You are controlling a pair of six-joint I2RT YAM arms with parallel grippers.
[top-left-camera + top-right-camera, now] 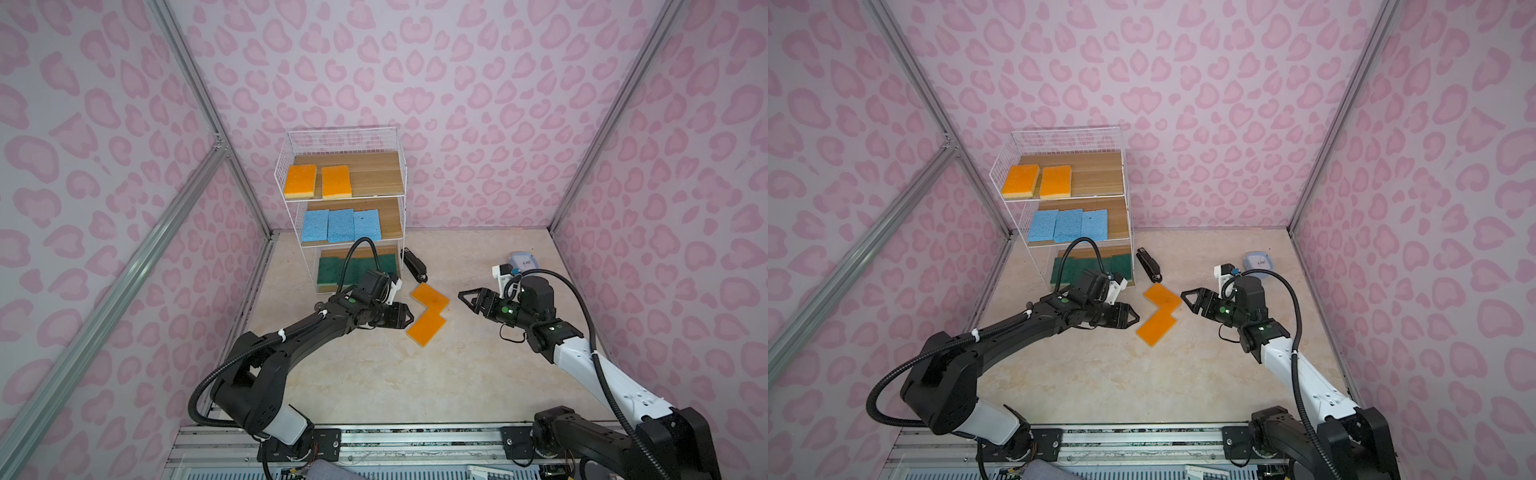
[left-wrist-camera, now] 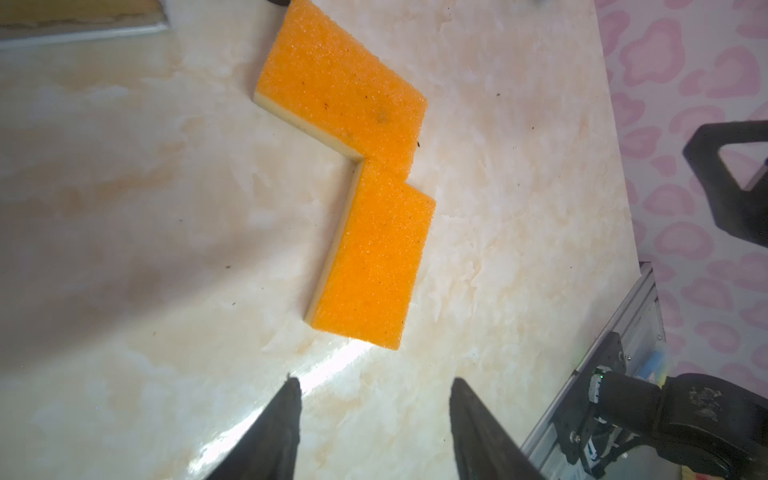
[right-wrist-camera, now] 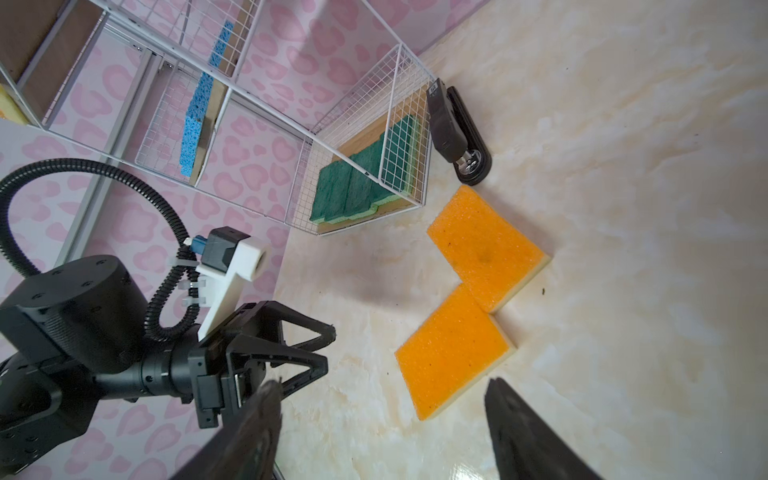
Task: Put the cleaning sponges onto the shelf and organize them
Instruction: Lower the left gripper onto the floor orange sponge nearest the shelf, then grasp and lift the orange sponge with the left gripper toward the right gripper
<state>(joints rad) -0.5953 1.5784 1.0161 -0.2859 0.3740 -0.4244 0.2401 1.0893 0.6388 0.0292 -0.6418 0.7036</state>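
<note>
Two orange cleaning sponges lie on the table touching in an L: the far one (image 1: pixel 430 297) (image 2: pixel 340 91) (image 3: pixel 486 245) and the near one (image 1: pixel 426 328) (image 2: pixel 370 266) (image 3: pixel 451 349). My left gripper (image 1: pixel 409 318) (image 2: pixel 374 380) is open and empty, just left of the near sponge. Right of the pair, my right gripper (image 1: pixel 465 301) (image 3: pixel 382 381) is also open and empty. The shelf (image 1: pixel 378 174) at the back left holds two orange sponges (image 1: pixel 300 181) on top, three blue sponges (image 1: pixel 340 224) in the middle and green sponges (image 1: pixel 353 270) at the bottom, partly hidden by my left arm.
A black stapler (image 1: pixel 415 266) (image 3: pixel 457 137) lies beside the shelf's bottom right corner, just behind the far orange sponge. A small pale-blue case (image 1: pixel 523 262) sits behind my right wrist. Pink walls enclose the table on three sides; a metal rail (image 1: pixel 415 440) runs along the front.
</note>
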